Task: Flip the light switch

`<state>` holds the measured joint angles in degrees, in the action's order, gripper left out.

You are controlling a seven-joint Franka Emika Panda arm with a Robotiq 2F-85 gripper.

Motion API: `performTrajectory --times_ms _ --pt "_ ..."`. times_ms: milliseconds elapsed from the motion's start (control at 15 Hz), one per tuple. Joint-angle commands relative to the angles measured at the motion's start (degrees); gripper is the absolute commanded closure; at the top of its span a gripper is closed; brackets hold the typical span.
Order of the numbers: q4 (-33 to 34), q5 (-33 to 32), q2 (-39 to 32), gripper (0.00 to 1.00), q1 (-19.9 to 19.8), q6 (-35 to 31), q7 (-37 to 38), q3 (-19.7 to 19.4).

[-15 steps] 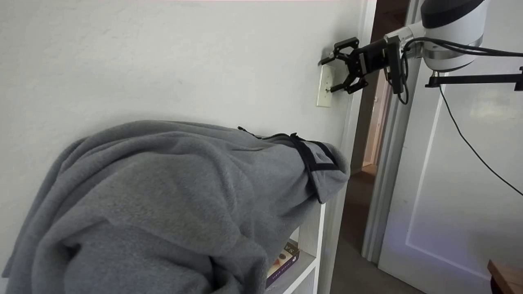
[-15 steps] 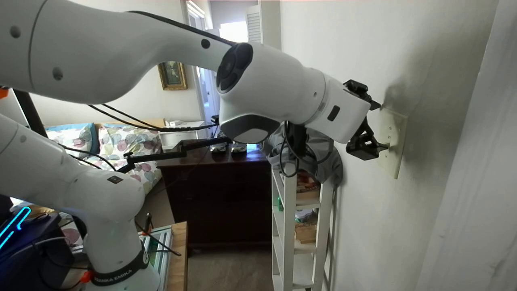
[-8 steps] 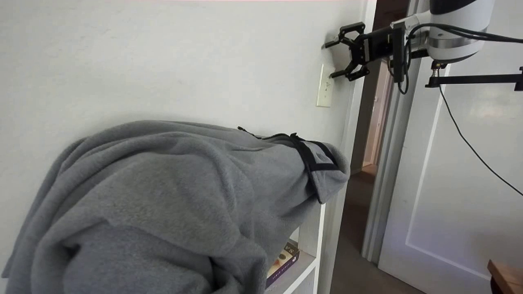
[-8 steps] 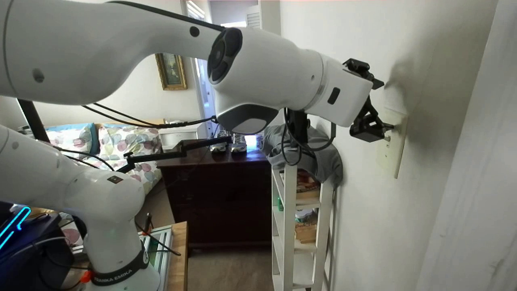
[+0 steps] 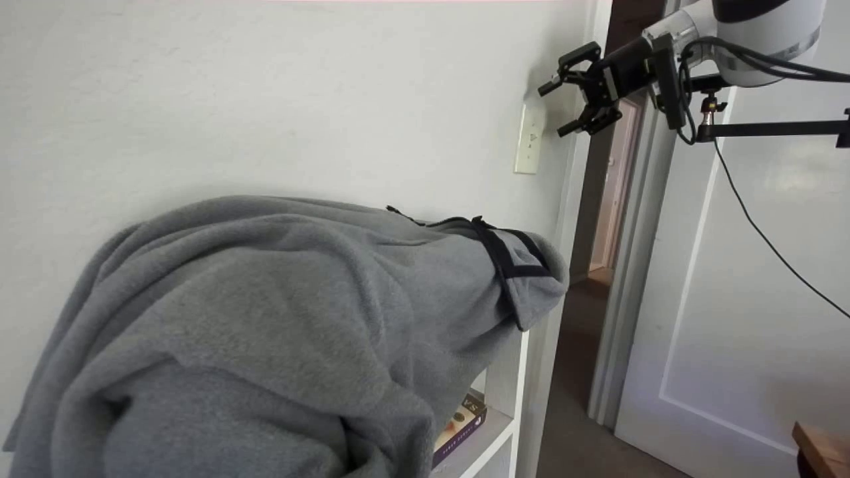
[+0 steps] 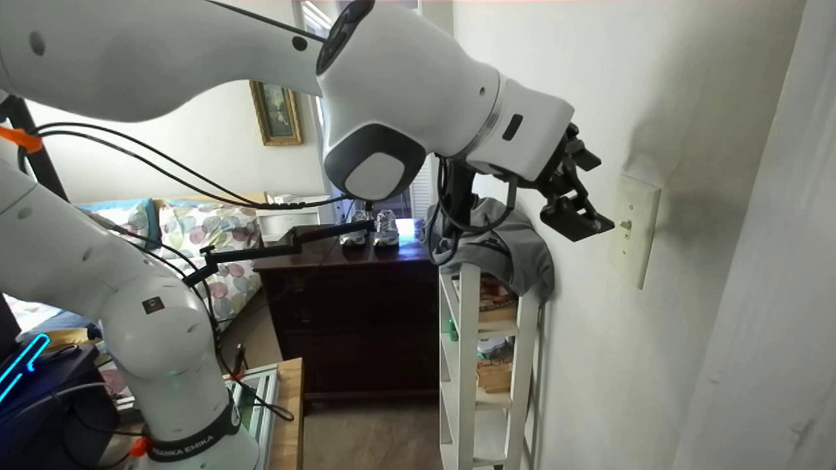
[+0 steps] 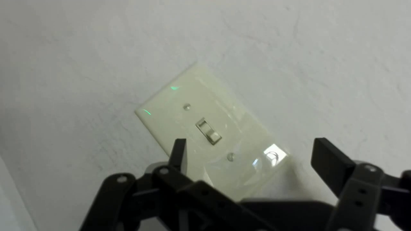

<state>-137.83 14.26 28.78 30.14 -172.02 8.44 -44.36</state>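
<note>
Over the last second the end effector (image 5: 555, 110) has drawn back from the wall (image 5: 265, 99): its lower finger (image 5: 572, 127), which appeared to meet the switch (image 5: 528, 141) at mid-height and then rose, now stands clear of it in both exterior views. The fingers are spread wide and hold nothing. The switch is fixed to the wall, near the door frame (image 5: 571, 206). A rise followed by retreat suggests a flip was attempted; completion is judged possible, not confirmed. Only the wrist view shows the toggle (image 7: 210, 132) plainly, toward one end of its slot (image 7: 201, 123); that view is turned, so up or down cannot be told. The exterior views supply what it lacks: the gap between fingertips and switch.
</note>
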Motion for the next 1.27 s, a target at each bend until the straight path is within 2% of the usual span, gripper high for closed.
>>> performTrajectory --times_ms 0,67,133,200,400,533,733,800,1200 --pt "-0.98 -11.71 -1.77 0.00 -15.58 10.01 8.01 12.53" --pt "-1.29 -15.23 0.78 0.00 -19.68 15.13 7.93 16.71" --pt "-1.35 -18.02 3.14 0.00 -20.79 19.43 7.37 18.37" --pt "-1.02 -12.74 3.87 0.00 -26.21 23.37 0.58 24.58" --pt "0.01 -12.67 9.29 0.00 -29.15 32.55 -6.50 29.85" --pt "0.87 -12.79 12.44 0.00 -30.01 36.49 -10.10 32.09" --pt "2.01 -13.35 16.27 0.00 -31.48 41.36 -11.13 34.70" --pt "1.92 -12.10 13.37 0.00 -31.57 38.37 -10.10 34.38" --pt "1.83 -12.18 13.35 0.00 -32.03 38.82 -10.08 34.82"
